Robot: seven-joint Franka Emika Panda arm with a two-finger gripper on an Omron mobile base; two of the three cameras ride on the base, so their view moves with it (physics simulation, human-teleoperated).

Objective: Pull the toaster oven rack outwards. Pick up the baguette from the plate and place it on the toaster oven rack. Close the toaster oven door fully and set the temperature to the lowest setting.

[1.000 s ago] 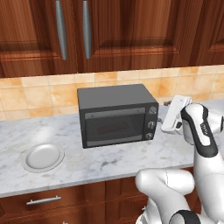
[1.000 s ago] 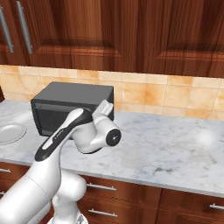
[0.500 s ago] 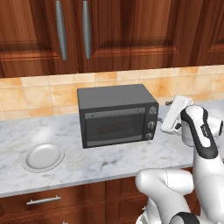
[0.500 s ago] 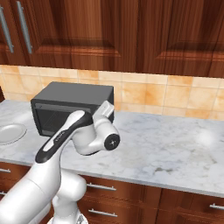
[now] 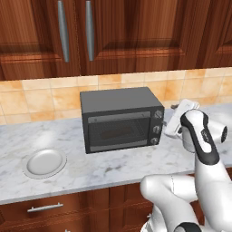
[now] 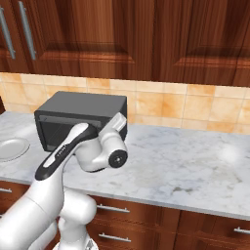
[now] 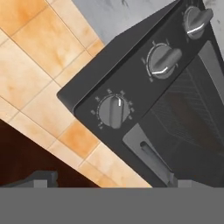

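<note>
The dark toaster oven (image 5: 120, 118) stands on the counter with its glass door (image 5: 118, 131) shut; its silver handle (image 7: 155, 159) runs along the door's top edge. Three knobs (image 5: 157, 128) go down its right side. Behind the glass the wire rack (image 7: 175, 103) and a brown shape, the baguette (image 5: 116, 134), show dimly. The round white plate (image 5: 44, 162), left of the oven, is bare. My gripper (image 5: 168, 123) hovers just right of the knobs, pointing at them. In the hand view its fingers are spread wide, open and holding nothing, with the top knob (image 7: 114, 110) right ahead.
The marble counter (image 6: 185, 161) stretches far to the right of the oven. A tiled backsplash (image 5: 41, 97) and dark wood wall cabinets (image 5: 113, 31) rise behind it. Drawers (image 5: 45, 208) run below the counter's front edge.
My hand has crept a little left, closer to the oven's knob column. Its jaws stay wide, and the oven and plate have not moved.
</note>
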